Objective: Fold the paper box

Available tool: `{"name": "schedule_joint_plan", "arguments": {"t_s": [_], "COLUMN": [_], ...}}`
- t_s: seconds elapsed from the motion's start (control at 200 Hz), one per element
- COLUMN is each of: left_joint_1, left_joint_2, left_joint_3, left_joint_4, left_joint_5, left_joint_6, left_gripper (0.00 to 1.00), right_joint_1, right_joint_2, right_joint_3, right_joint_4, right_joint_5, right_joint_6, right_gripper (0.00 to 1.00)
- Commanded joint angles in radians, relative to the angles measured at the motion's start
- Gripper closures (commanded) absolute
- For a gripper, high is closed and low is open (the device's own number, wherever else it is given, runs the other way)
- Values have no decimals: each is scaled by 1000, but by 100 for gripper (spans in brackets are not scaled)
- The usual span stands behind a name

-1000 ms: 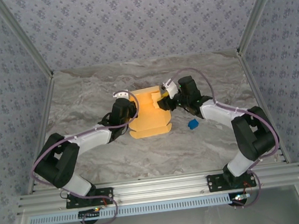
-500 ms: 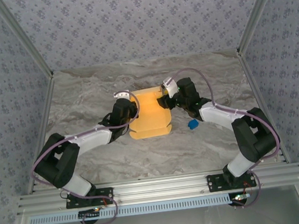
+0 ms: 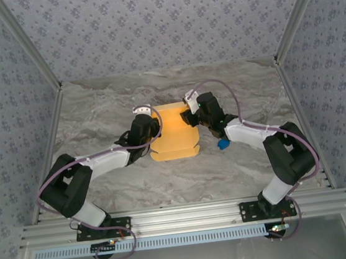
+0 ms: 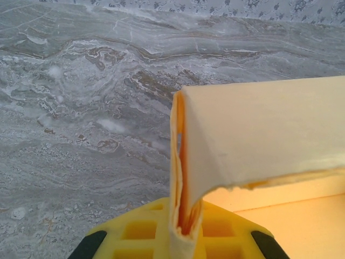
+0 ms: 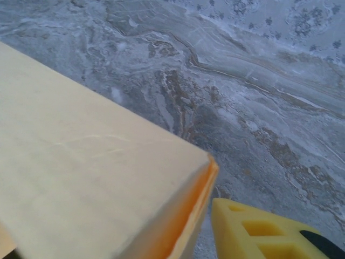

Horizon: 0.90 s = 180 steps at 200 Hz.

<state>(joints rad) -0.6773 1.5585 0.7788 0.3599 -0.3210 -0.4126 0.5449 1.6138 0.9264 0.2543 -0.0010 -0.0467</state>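
The paper box (image 3: pixel 173 132) is yellow-orange cardboard lying mid-table between both arms, its lid laid open toward the front. My left gripper (image 3: pixel 154 127) is at the box's left edge. In the left wrist view its yellow fingers (image 4: pixel 135 234) are shut on the doubled side wall (image 4: pixel 182 178), with the pale back panel reaching off to the right. My right gripper (image 3: pixel 190 116) is at the box's far right corner. In the right wrist view one yellow finger (image 5: pixel 253 234) stands just off the box corner (image 5: pixel 202 172) with a small gap. The other finger is hidden behind the cardboard.
A tiny blue object (image 3: pixel 223 143) lies on the marble table (image 3: pixel 95 107) just right of the box, under my right forearm. Patterned walls close in the back and both sides. Open tabletop lies in front of and behind the box.
My right gripper has moved slightly at the box's far right corner, and the raised back flap now lies flat. The left gripper has kept its hold in the same place.
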Motion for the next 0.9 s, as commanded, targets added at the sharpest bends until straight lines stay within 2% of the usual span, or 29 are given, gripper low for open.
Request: {"name": "schedule_joint_plan", "arguments": {"t_s": [0.0, 0.28, 0.5, 0.77, 0.894], "left_joint_1": [-8, -7, -9, -9, -9], "left_joint_2": [2, 5, 8, 12, 13], "left_joint_3": [18, 19, 27, 30, 30], "left_joint_4": [2, 2, 0, -3, -5], "left_joint_5": [2, 1, 2, -7, -16], "left_joint_6": [-9, -15, -15, -16, -14], "left_gripper": [95, 95, 95, 95, 95], "right_joint_1": [-3, 10, 64, 141, 153], "right_joint_2": [10, 25, 55, 91, 95], "right_joint_3": [32, 55, 96, 153, 160], "right_joint_4": [-69, -138, -199, -291, -306], "right_joint_5": [69, 165, 382, 640, 685], "right_joint_6": [28, 72, 166, 227, 241], "right_gripper": [58, 72, 85, 91, 91]}}
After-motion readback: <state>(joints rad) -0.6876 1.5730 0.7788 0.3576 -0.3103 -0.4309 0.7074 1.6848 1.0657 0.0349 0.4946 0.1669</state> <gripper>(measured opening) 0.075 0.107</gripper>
